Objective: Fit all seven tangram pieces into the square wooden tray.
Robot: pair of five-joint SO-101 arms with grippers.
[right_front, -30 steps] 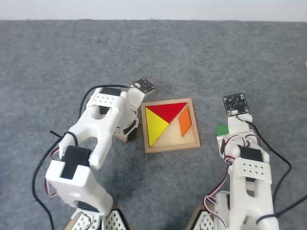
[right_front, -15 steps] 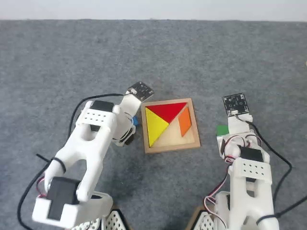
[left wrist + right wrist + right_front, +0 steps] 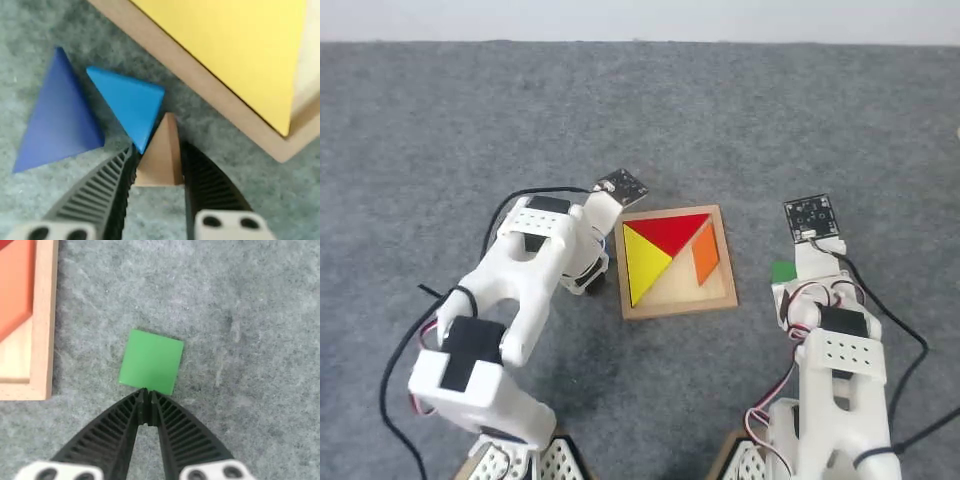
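snagging looks likely: left hand (image 3: 157, 150) is pinched on the small tan wooden triangle (image 3: 160, 162), just left of the square wooden tray (image 3: 680, 307) at the high view's centre. the light blue triangle (image 3: 131, 102) touches it and may drag along. right hand (image 3: 147, 395) is closed and empty.

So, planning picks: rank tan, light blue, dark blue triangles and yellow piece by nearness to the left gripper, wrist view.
1. tan triangle, in left gripper
2. light blue triangle, touching it
3. dark blue triangle, beside that
4. yellow piece, in tray
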